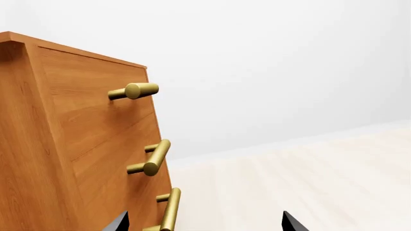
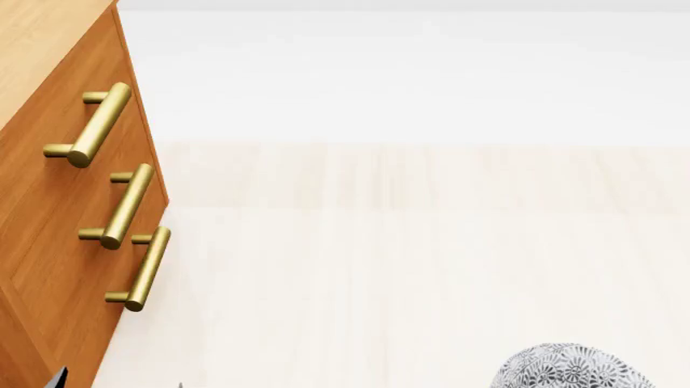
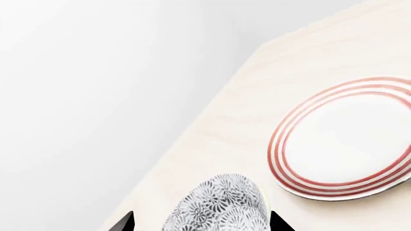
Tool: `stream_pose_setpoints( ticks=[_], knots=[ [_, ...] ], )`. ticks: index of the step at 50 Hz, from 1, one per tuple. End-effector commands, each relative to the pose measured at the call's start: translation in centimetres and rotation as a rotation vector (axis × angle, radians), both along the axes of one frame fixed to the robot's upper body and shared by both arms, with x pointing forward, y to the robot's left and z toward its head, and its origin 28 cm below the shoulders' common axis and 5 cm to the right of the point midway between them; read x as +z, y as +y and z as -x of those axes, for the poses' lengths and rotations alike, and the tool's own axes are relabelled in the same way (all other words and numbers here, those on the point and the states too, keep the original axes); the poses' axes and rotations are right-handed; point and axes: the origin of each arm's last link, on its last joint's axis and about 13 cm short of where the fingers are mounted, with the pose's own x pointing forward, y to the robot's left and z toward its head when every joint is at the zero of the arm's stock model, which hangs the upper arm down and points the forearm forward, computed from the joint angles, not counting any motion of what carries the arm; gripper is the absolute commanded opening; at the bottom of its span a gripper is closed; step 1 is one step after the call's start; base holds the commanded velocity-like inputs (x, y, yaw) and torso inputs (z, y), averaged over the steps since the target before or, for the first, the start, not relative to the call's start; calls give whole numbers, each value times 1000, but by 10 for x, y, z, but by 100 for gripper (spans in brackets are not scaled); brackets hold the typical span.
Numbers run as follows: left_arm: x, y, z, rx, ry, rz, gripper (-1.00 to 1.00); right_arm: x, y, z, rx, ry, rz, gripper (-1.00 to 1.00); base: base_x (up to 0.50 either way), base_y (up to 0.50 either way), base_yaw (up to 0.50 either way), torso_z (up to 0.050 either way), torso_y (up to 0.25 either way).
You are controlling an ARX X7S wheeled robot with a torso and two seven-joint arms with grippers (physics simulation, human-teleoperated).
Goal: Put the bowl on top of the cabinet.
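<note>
Right gripper [image 3: 202,224] straddles the bowl [image 3: 222,204], probably clamped on its rim, though contact's cropped. Bowl sits low over the counter [image 3: 224,120], beside a red-ringed plate [image 3: 343,144], apart from the cabinet [image 2: 44,218]. Ceramic: stiff, slick, breakable; rim's the grip.

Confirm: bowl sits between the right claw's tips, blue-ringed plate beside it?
Nearly. The plate has red rings, not blue, as the right wrist view shows. The bowl does sit between the right claw tips, plate beside it.
</note>
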Motion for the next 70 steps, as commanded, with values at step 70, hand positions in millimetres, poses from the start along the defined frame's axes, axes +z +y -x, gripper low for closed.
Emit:
stream_pose_setpoints(
  ticks=[70],
  knots=[
    [0, 0, -2, -10, 12, 0, 100, -13, -15, -25, -6, 203, -175, 100, 0, 0, 0, 0, 0]
  ],
)
